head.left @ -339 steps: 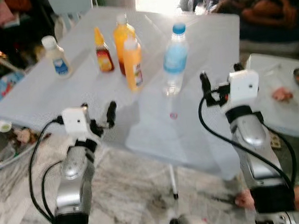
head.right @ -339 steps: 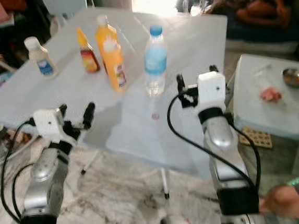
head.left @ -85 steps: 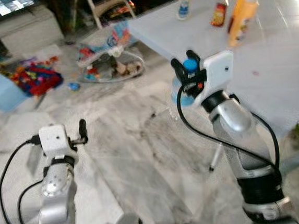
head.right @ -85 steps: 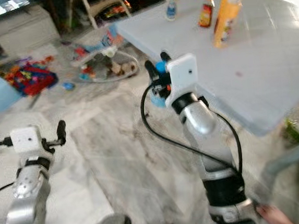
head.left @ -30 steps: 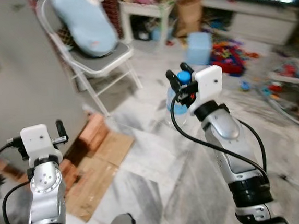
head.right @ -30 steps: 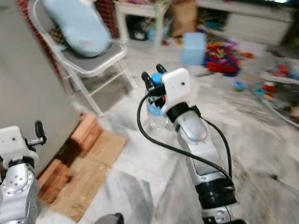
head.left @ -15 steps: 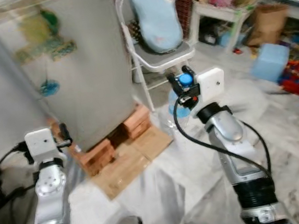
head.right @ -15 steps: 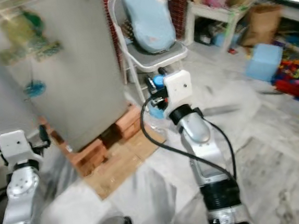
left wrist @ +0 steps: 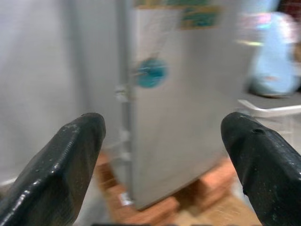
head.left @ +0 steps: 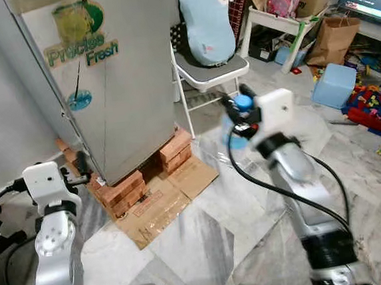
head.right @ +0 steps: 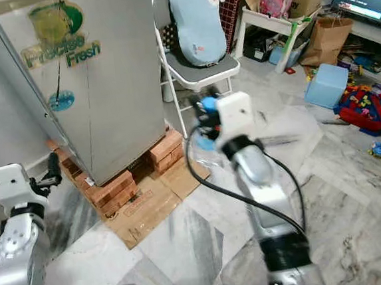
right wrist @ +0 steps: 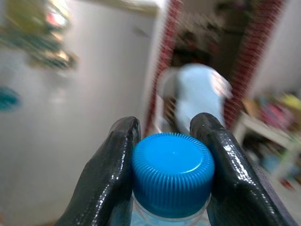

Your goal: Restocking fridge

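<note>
I see the water bottle [right wrist: 172, 184] pinched at its blue cap by my right gripper [head.left: 240, 114], raised mid-scene, right of the closed fridge [head.left: 104, 76] on bricks [head.left: 125, 191]. My left gripper [left wrist: 164, 155], fingers spread, sits near left, facing the fridge.

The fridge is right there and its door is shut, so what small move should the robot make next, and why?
Probably reach the open, empty left gripper toward the fridge door edge. The door is closed, and the right gripper is clamped on the water bottle.
</note>
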Robot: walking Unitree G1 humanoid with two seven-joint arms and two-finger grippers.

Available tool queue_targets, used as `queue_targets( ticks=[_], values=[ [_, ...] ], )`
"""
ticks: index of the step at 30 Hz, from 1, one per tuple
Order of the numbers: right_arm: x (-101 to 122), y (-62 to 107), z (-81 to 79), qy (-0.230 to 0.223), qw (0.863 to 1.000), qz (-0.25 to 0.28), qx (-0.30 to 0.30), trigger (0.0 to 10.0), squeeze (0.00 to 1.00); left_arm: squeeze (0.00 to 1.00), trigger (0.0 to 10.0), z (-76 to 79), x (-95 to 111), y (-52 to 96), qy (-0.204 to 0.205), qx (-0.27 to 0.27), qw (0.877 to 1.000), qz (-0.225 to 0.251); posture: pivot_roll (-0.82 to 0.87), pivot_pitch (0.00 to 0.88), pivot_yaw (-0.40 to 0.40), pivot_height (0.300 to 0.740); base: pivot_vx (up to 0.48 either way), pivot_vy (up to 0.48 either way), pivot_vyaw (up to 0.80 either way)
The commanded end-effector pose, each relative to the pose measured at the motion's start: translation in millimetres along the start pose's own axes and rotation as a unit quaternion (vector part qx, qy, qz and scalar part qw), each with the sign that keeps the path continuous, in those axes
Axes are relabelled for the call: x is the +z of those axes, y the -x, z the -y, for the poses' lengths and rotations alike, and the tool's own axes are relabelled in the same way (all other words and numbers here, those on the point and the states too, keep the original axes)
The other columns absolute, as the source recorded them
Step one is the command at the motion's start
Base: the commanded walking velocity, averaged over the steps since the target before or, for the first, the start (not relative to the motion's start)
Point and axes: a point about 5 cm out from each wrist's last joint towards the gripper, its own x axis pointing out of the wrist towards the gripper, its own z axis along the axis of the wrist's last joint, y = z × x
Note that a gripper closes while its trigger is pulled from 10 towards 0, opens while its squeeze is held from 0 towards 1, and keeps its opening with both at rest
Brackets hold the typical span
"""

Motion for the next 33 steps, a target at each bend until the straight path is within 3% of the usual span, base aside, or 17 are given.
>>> queue_targets(
  ticks=[1,6,12,19,21,27,33],
  values=[
    [5.9,0.0,6.1,0.011,1.0,0.013,-0.013,10.0,0.0,0.0,10.0,12.1,5.9,2.8,0.009,-0.033,0.999,0.005,0.05,0.073,-0.038,0.74,0.0,0.0,0.0],
    [-2.0,6.3,9.0,0.011,0.999,-0.005,-0.03,10.0,0.0,0.0,10.0,19.3,1.7,16.1,0.016,-0.057,0.998,-0.002,0.06,0.079,-0.036,0.74,0.0,0.0,0.0],
    [-1.2,5.0,3.7,0.013,1.0,-0.001,-0.015,10.0,0.0,0.0,10.0,18.4,2.3,13.4,0.021,-0.056,0.998,0.001,0.05,0.081,-0.034,0.74,0.0,0.0,0.0],
    [2.8,1.5,5.4,0.013,1.0,0.007,-0.016,10.0,0.0,0.0,10.0,7.9,9.4,8.9,0.007,-0.04,0.999,0.0,0.05,0.081,-0.035,0.74,0.339,0.0,0.8],
    [2.4,1.0,3.0,0.012,1.0,0.007,-0.008,10.0,0.0,0.0,10.0,1.4,6.1,6.5,0.001,-0.01,1.0,-0.008,0.05,0.083,-0.036,0.74,0.414,0.127,0.8],
    [3.4,0.0,0.1,0.008,1.0,0.008,0.0,10.0,0.0,0.0,10.0,4.2,3.1,6.6,-0.004,-0.014,1.0,-0.011,0.05,0.083,-0.038,0.74,0.404,0.26,0.65],
    [5.1,-2.6,1.3,0.008,1.0,0.011,0.0,10.0,0.0,0.0,10.0,4.2,2.7,1.6,-0.007,-0.011,1.0,-0.012,0.04,0.083,-0.039,0.74,0.431,0.041,0.0]
  ],
)
